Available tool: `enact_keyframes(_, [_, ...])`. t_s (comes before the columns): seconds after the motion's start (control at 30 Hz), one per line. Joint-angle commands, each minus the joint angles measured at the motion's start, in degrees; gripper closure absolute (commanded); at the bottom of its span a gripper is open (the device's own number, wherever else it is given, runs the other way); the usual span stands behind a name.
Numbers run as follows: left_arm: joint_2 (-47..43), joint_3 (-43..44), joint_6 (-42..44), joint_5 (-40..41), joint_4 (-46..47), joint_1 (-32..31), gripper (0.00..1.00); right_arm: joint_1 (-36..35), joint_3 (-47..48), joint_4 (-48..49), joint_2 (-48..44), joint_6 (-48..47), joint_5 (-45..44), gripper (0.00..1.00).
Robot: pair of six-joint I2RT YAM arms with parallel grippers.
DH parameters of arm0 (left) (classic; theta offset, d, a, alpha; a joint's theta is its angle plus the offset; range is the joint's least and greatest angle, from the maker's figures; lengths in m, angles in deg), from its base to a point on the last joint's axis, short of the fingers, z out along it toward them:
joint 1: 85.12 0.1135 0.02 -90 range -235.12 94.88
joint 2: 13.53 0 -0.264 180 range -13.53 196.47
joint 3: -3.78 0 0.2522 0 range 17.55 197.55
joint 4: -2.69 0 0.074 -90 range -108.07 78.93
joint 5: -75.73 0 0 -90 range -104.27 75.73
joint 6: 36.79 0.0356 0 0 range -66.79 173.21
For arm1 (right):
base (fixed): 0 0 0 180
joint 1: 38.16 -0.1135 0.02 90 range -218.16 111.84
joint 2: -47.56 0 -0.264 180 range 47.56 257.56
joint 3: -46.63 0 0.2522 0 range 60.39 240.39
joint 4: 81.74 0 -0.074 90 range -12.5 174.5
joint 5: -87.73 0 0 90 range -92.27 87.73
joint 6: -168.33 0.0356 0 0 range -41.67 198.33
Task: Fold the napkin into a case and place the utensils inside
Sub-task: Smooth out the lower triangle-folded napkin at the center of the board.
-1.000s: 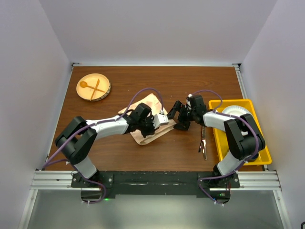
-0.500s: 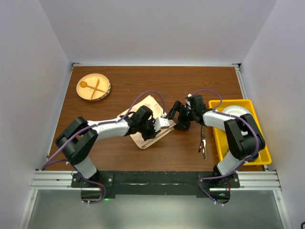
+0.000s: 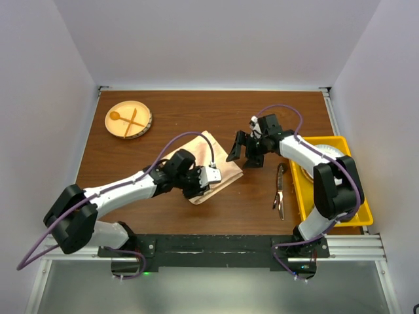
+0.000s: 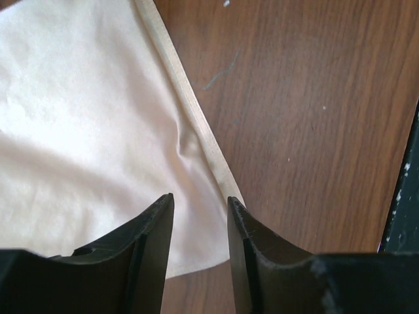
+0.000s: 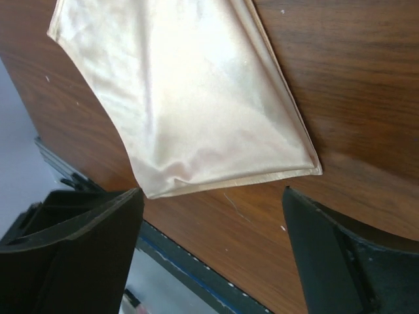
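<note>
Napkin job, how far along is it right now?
Done: the shiny peach satin napkin lies folded flat on the brown wooden table. In hand: nothing gripped; the left gripper hovers open over one corner, the right gripper open beside it. Left: the dark metal utensils lie beside the yellow plastic bin, not yet inside.

No legible text, label, brand, number or sign appears in any view.
</note>
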Motion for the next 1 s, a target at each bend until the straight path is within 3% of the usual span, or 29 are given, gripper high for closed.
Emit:
enact_keyframes(0.0, [-1.2, -3.3, 2.2, 3.3, -2.1, -0.4, 0.53, -0.2, 4.7, -6.2, -0.9, -8.5, 4.0, 0.15])
enact_keyframes(0.13, [-1.0, -4.7, 1.9, 5.5, 0.7, -2.1, 0.53, -1.0, 7.0, -1.0, 3.0, -7.3, 6.9, 0.32])
enact_keyframes(0.43, [1.4, -6.0, 2.1, 9.2, 3.3, -5.2, 0.55, -2.8, 9.1, 4.0, 10.7, -6.8, 8.7, 0.41])
enact_keyframes(0.63, [2.7, -7.5, 3.1, 12.3, 4.1, -6.7, 0.69, -3.3, 8.9, 1.4, 13.2, -9.6, 8.0, 0.42])
enact_keyframes(0.83, [1.9, -9.6, 4.9, 15.4, 3.5, -7.9, 0.99, -3.2, 8.1, -3.1, 13.8, -12.8, 6.2, 0.44])
enact_keyframes(0.97, [0.3, -11.2, 7.3, 16.6, 3.1, -8.3, 1.0, -3.3, 8.2, -4.9, 12.8, -14.2, 7.1, 0.48])
